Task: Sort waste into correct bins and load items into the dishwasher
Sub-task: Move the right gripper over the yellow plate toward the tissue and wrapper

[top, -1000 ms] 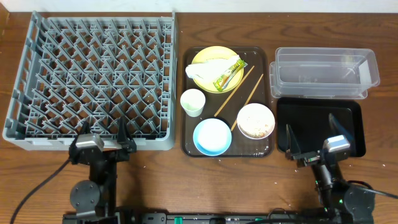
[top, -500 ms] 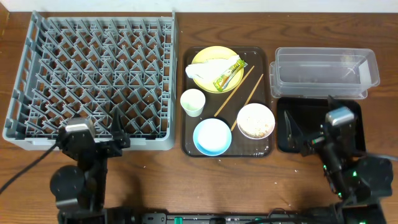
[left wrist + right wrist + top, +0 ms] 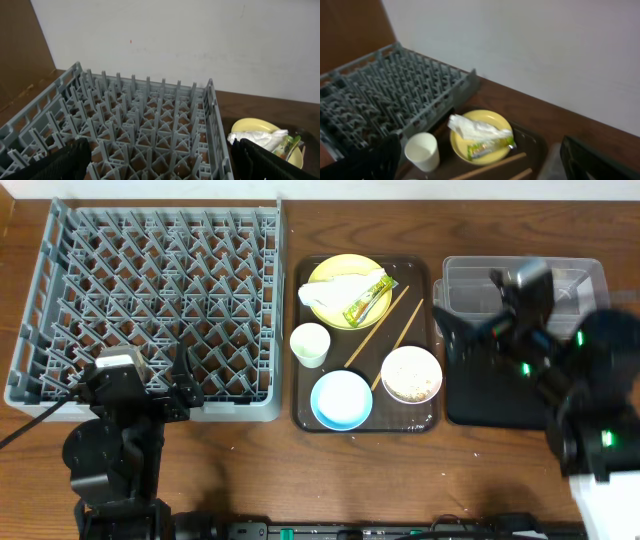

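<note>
Wooden counter, plain pale wall behind. Grey dish rack sat at the left with no dishes among its pegs. The clear tub and the black tray sat at the right, with the brown serving tray between rack and bins.

On the serving tray:
- Yellow plate at the far end, with the crumpled napkin on it and the green-and-yellow wrapper lying across the napkin toward the plate's right edge.
- White cup and blue bowl nearer us.
- White bowl holding the rice-like scraps.
- Chopsticks flat and slanted between plate and white bowl.

The left jaws stood spread wide and empty over the rack's near edge. The right jaws were also spread and empty. The overhead view blurred that arm, so we could only place it somewhere above the bins.

Handling, as we judged it:
- Napkin: weightless and soft, so pinch a raised fold.
- Wrapper: thin and likely slick, so take its free end.
- Scraps: too loose to pinch, better tipped out with the bowl.
- Cup: light, grip across the rim.
- Plate and bowls: stiff, smooth, breakable, hold by the rim.
- Chopsticks: thin and prone to rolling, so close across their middle.
</note>
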